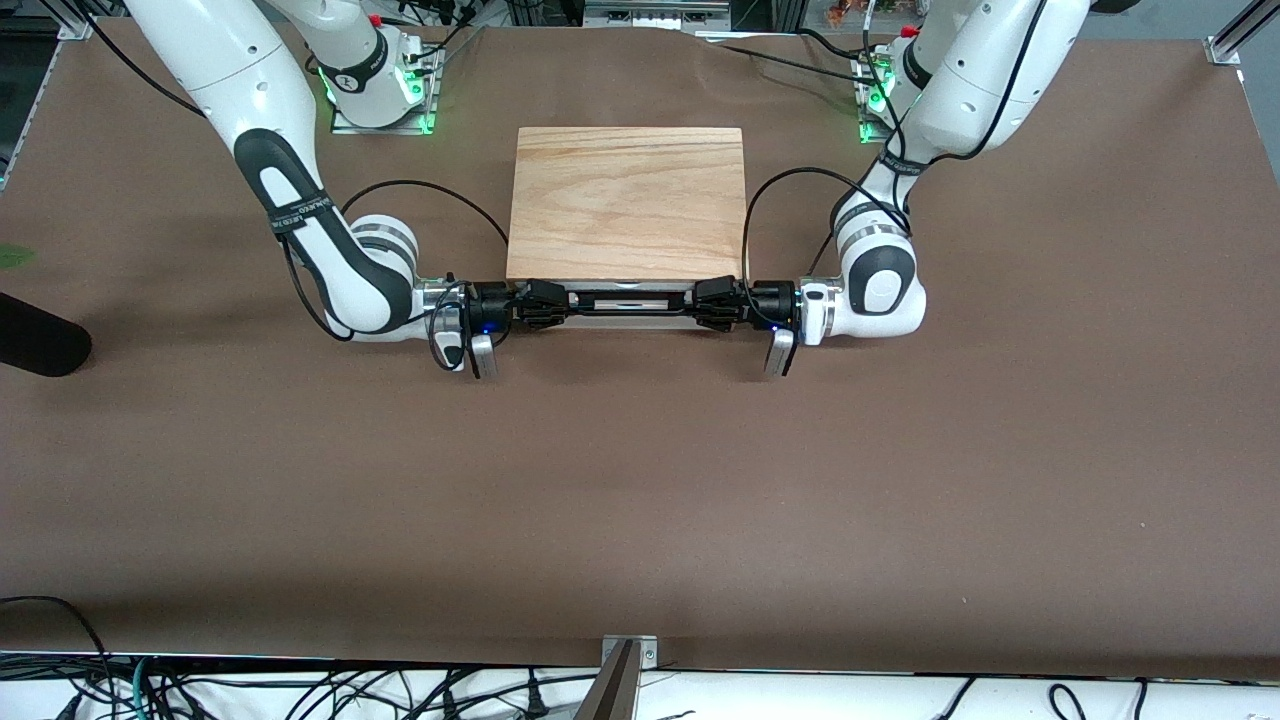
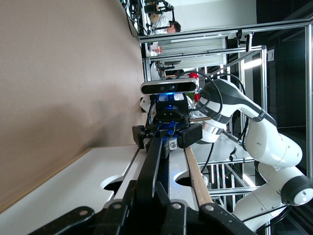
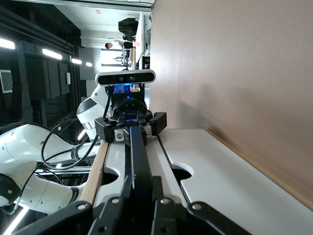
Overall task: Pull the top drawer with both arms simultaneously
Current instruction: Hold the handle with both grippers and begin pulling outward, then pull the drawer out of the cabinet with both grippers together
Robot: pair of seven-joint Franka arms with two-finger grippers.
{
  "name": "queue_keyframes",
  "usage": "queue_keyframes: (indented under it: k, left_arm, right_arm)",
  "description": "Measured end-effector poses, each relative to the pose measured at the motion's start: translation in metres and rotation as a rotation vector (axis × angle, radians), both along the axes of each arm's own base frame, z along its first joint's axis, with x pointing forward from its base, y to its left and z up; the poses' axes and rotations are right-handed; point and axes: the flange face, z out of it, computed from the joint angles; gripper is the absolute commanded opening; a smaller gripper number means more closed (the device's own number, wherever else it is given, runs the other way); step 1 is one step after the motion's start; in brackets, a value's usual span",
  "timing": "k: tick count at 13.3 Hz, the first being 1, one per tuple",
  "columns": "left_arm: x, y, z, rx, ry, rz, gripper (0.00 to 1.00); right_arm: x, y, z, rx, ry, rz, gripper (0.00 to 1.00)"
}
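The cabinet with a light wood top (image 1: pixel 628 200) stands mid-table between the arm bases. The top drawer (image 1: pixel 625 298) has a white front and looks flush with the lower front. Its black bar handle (image 1: pixel 630 311) runs across it. My right gripper (image 1: pixel 545 302) is shut on the handle's end toward the right arm. My left gripper (image 1: pixel 715 303) is shut on the other end. In the left wrist view my left gripper (image 2: pixel 156 196) clamps the handle (image 2: pixel 155 161) over the drawer front (image 2: pixel 176 166). In the right wrist view my right gripper (image 3: pixel 142 196) clamps the handle (image 3: pixel 137 152) likewise.
The lower white drawer front (image 2: pixel 73 191) lies beside the top one and also shows in the right wrist view (image 3: pixel 215 171). A black object (image 1: pixel 40 345) lies at the right arm's end of the table. A metal bracket (image 1: pixel 622 670) sits at the table's near edge.
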Motion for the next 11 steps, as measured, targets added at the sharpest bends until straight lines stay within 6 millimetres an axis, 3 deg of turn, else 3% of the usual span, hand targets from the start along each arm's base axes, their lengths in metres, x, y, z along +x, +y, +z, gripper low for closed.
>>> queue_keyframes:
  k: [11]
  left_arm:
    - [0.0003,0.0022,-0.0083,-0.045,0.023,0.008,0.00]
  right_arm:
    - [0.0074,0.0026,-0.0042,0.020,0.000,0.015,0.00]
